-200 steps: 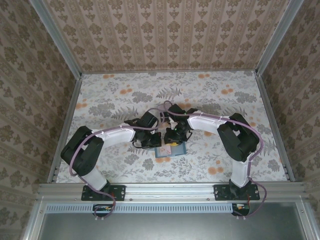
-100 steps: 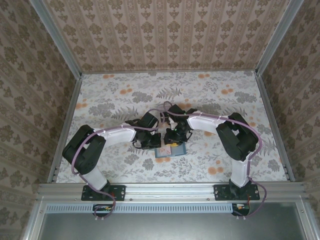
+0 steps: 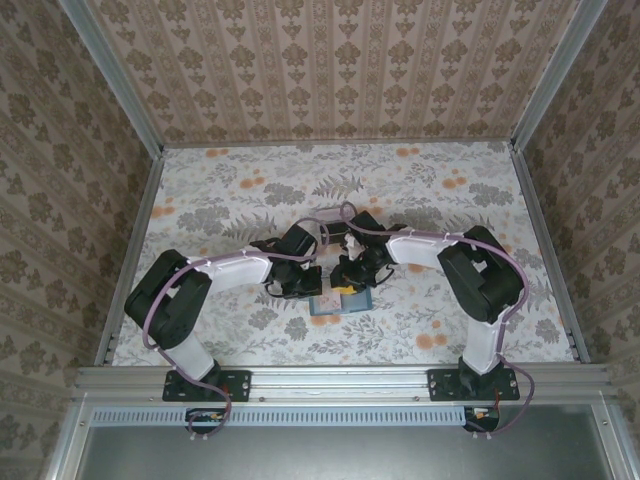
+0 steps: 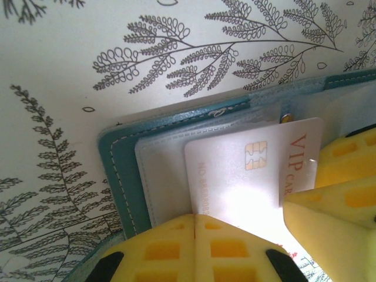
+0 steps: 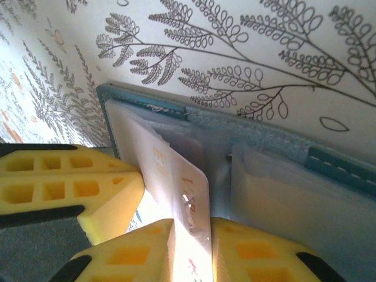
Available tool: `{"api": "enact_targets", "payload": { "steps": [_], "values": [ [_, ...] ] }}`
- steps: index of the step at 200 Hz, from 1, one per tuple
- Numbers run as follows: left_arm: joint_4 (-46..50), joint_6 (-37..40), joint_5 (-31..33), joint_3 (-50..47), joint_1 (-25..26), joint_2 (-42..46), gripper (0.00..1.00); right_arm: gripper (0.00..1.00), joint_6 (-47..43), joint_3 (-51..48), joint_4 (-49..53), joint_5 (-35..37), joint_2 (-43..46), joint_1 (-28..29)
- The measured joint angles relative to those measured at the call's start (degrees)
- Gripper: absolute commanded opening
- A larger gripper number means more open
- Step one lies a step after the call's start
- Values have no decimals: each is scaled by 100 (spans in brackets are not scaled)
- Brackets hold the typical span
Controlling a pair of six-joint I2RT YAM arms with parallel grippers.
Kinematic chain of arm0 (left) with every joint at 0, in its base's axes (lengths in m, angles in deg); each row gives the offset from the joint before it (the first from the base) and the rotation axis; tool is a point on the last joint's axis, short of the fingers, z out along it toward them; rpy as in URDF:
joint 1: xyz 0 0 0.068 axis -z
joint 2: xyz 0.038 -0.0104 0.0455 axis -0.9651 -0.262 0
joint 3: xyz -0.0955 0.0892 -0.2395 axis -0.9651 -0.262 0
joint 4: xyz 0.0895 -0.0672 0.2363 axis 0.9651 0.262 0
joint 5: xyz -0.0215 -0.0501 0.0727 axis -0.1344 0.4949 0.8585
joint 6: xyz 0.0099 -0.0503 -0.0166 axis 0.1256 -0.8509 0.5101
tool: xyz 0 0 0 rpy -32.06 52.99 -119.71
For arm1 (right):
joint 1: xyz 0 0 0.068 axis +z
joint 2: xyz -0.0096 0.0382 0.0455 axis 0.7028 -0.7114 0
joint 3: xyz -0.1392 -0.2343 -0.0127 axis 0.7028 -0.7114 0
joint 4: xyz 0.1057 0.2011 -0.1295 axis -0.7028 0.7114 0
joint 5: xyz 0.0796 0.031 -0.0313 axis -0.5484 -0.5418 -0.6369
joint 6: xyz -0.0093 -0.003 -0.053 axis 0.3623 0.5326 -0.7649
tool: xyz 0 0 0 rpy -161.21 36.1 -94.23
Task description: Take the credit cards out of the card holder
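The teal card holder [image 4: 116,164] lies open on the floral table, with clear sleeves inside. A pale credit card [image 4: 247,176] with a gold chip and red "VIP" lettering sticks partway out of a sleeve. My left gripper [image 4: 195,226] is shut, its yellow fingers pressed together on the holder at the card's edge. My right gripper [image 5: 191,226] is closing on the near end of that credit card [image 5: 176,176], which stands tilted up from the card holder [image 5: 341,167]. From above, both grippers meet over the card holder [image 3: 328,307]: left gripper [image 3: 303,284], right gripper [image 3: 350,284].
The floral tablecloth [image 3: 230,200] stretches to patterned walls at the back and sides. A metal rail [image 3: 340,378] runs along the near edge by the arm bases. A second clear sleeve [image 5: 282,194] on the holder's other panel lies to the right of my right fingers.
My right gripper's jaws have closed in on the card, and the right arm has shifted a little to the right. The left arm holds its place on the holder.
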Motion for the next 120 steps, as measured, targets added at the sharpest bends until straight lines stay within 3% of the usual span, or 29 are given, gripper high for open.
{"api": "enact_targets", "payload": {
  "steps": [53, 120],
  "values": [
    [0, 0, 0, 0, 0, 0, 0, 10, 52, -107, -114, -50, 190, -57],
    [2, 0, 2, 0, 0, 2, 0, 9, -557, 138, 822, 549, 433, -140]
  ]
}}
